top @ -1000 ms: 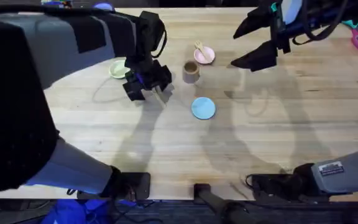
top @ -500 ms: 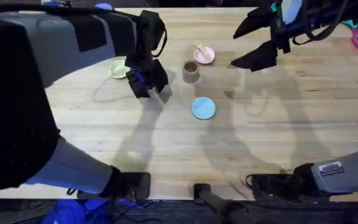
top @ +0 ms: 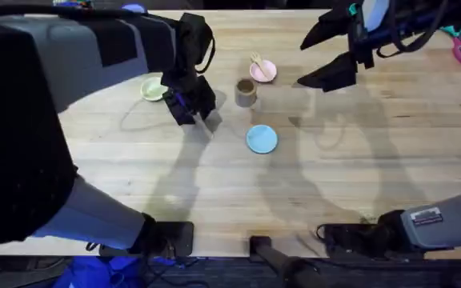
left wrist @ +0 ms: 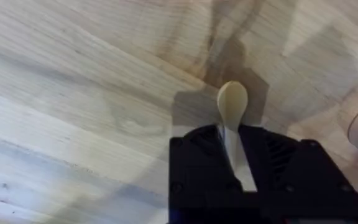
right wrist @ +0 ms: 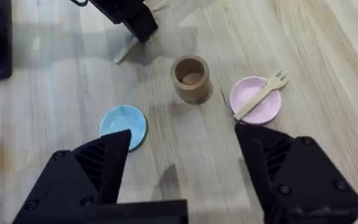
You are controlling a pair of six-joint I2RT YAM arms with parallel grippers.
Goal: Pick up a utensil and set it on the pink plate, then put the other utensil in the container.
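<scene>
Two arms are extended over the wooden desk (top: 334, 184). Reference landmark: the tan container (top: 246, 93), standing upright near the desk's middle.

Overhead view: the left tool (top: 201, 118) hangs low just left of the container, its arm reaching in from the lower left as a large dark bulk. A pale sliver of wood projects from under the tool; its shape is not legible from above. The left wrist view resolves it: the spoon (left wrist: 232, 118) is clamped by its handle between the black fingers (left wrist: 194, 168), oval bowl pointing outward and hovering above the desk grain with its shadow beneath.

The pink plate (top: 263, 70) sits just right of and beyond the container. From above, the utensil on it is a small pale mark. The right wrist view shows it plainly as a wooden fork (right wrist: 261, 94), tined, lying diagonally across the pink plate (right wrist: 255, 99) with its head overhanging the rim. The same view shows the container (right wrist: 191, 78) to be hollow, with nothing visible inside.

The right tool (top: 326, 54) is raised, well right of the container, fingers (right wrist: 98, 171) spread wide and holding nothing.

A light blue plate (top: 262, 138) lies near the container on the near side; a yellow-green plate (top: 152, 88) lies left of it, beyond the left tool.
</scene>
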